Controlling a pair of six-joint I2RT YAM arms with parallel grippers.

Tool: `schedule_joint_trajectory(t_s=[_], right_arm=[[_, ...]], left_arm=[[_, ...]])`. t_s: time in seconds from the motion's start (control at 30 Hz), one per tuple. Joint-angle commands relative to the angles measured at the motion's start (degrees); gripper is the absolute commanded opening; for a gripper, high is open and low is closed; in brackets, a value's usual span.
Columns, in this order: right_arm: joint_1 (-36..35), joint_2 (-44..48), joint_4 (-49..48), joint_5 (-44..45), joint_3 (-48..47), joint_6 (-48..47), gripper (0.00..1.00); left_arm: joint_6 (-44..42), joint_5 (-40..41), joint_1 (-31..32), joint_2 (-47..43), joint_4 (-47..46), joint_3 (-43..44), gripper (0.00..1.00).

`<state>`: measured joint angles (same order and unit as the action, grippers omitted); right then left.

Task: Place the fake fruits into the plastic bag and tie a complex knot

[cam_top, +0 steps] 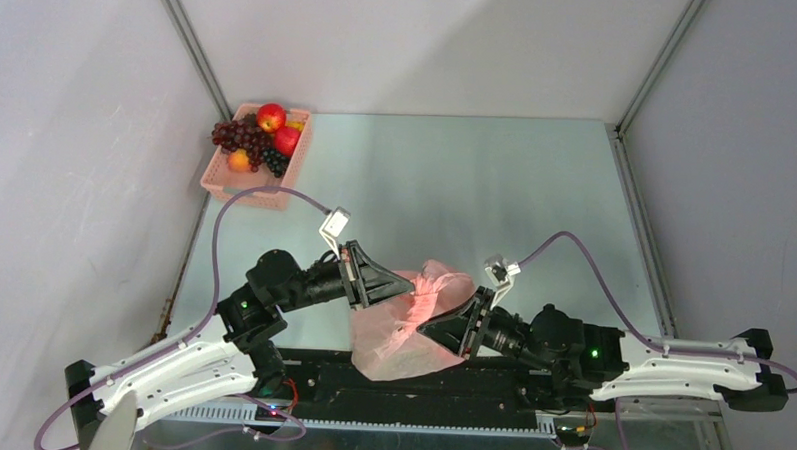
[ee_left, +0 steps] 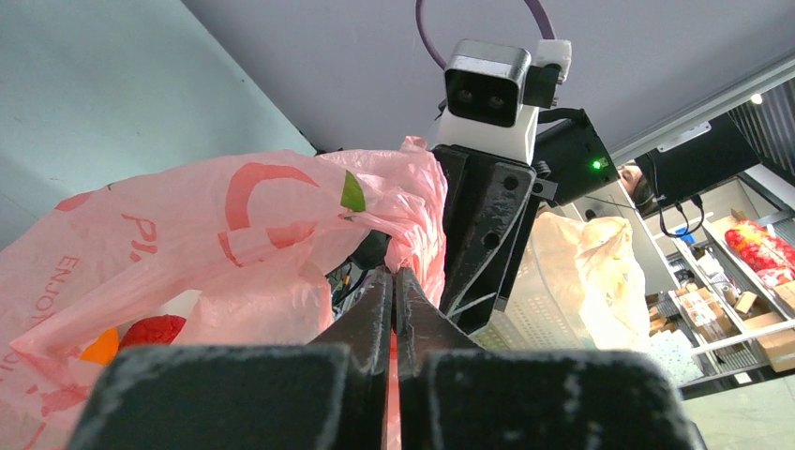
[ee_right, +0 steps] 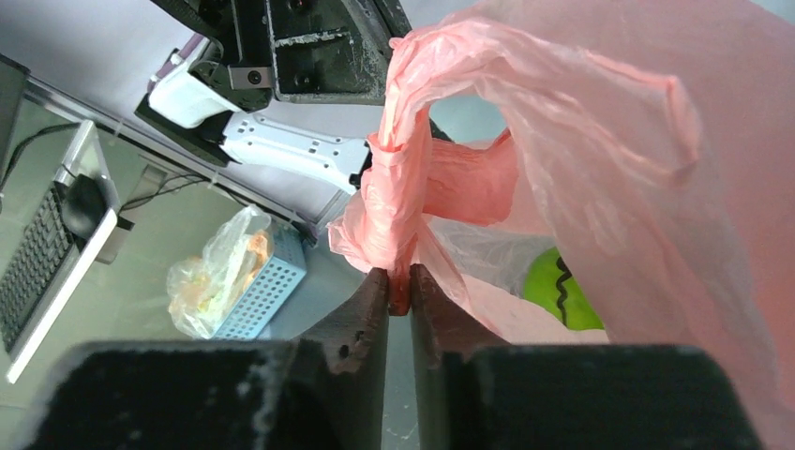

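Observation:
The pink plastic bag point(cam_top: 403, 330) sits between both grippers at the table's near middle. My left gripper point(cam_top: 406, 283) is shut on a thin strip of the bag point(ee_left: 187, 244); pink film shows between its jaws point(ee_left: 394, 274). My right gripper point(cam_top: 427, 327) is shut on a twisted handle of the bag point(ee_right: 394, 197), pinched at the tips point(ee_right: 399, 281). The two handles cross and wrap around each other above the bag. Inside the bag a red fruit point(ee_left: 150, 330), an orange one point(ee_left: 98, 347) and a green watermelon point(ee_right: 558, 291) show through the film.
A pink lattice basket point(cam_top: 237, 193) stands at the back left and holds red apples point(cam_top: 271, 117), a dark grape bunch point(cam_top: 240, 134) and an orange point(cam_top: 239, 160). Metal frame posts rise at the back corners. A blue perforated bin point(ee_right: 262, 277) lies beyond the table.

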<state>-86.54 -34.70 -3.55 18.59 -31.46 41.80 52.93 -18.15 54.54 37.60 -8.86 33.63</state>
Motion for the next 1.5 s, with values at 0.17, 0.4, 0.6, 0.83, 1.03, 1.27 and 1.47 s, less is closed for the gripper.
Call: schedule_joint_trajectory(t_s=[0.17,0.4,0.6,0.83,1.03,1.27,1.47], right_arm=[[0.8,0.9,-1.2,0.9,-0.2,-0.1,0.00],[0.8,4.1,7.2,3.5,-0.2,2.6,0.00],[0.8,7.6,19.0,5.1,-0.2,8.1,0.00],[0.6,6.5,33.0,2.6,0.9,17.6,0.00],[0.6,5.9,34.5,-2.1,8.2,25.7,0.00],[-0.2,2.5,29.2,-6.2,16.2,30.4,0.00],[-0.2,1.7,27.5,-7.0,14.4,25.8,0.00]], left_arm=[[-3.0,7.2,-0.8,-2.1,3.1,0.8,0.00],[-7.2,15.9,-3.9,-2.7,6.9,0.6,0.00],[-14.1,24.6,-4.2,-0.3,8.5,1.0,0.00],[-20.4,36.8,-5.0,3.9,7.6,-0.3,0.00],[-21.2,42.5,-9.7,9.9,6.0,-0.4,0.00],[-22.0,41.1,-15.5,16.0,2.8,-0.3,0.00],[-20.5,29.4,-16.4,15.0,1.1,-0.4,0.00]])
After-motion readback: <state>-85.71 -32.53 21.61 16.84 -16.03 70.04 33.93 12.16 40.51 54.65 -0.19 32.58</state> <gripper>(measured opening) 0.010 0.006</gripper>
